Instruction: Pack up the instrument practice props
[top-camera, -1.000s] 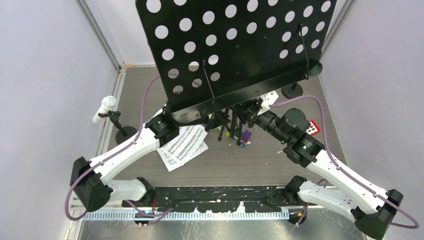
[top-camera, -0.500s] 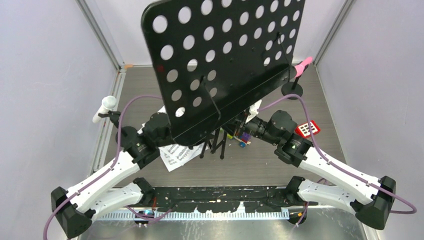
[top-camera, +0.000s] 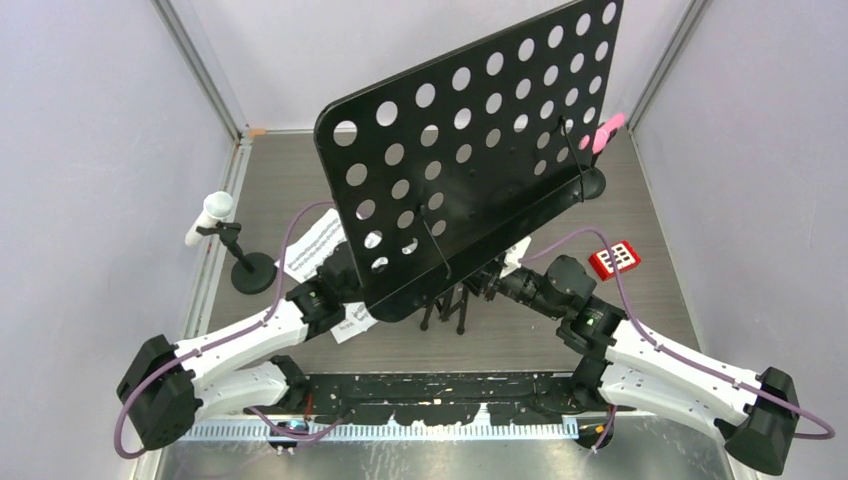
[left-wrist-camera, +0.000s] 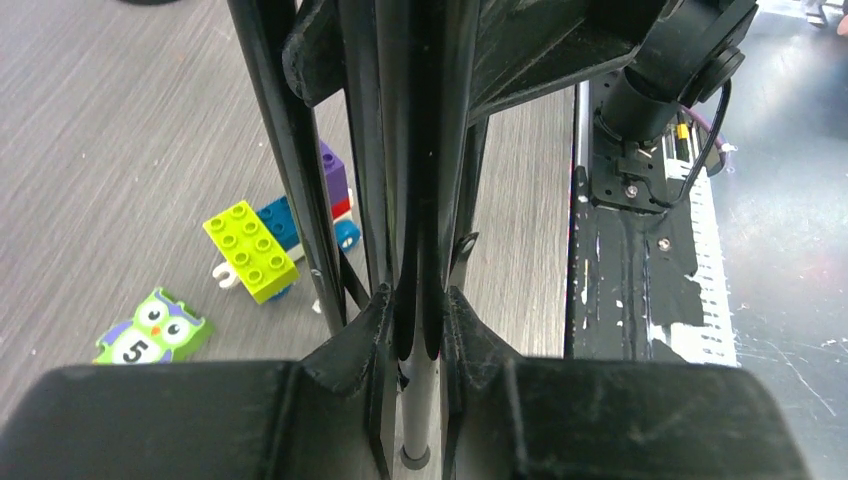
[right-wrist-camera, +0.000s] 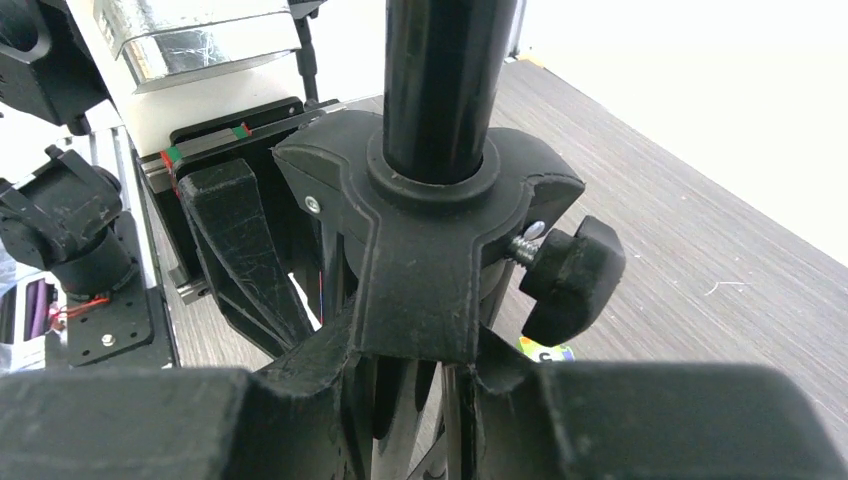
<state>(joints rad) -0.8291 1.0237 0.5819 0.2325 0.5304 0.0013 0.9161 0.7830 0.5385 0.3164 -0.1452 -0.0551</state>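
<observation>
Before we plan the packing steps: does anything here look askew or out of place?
Yes. The music stand leans sharply to one side, its perforated desk tilted and its legs folded together between both arms' jaws. Sheet-music pages lie loose on the table.

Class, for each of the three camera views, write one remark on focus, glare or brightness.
Top view: evenly lit and sharp, no hard shadows, though the music stand hides much of the table. Left wrist view: its own fingers are a dark blur, while the toy blocks are sharp. Right wrist view: the fingers blur too, and the wall is washed out white.
</observation>
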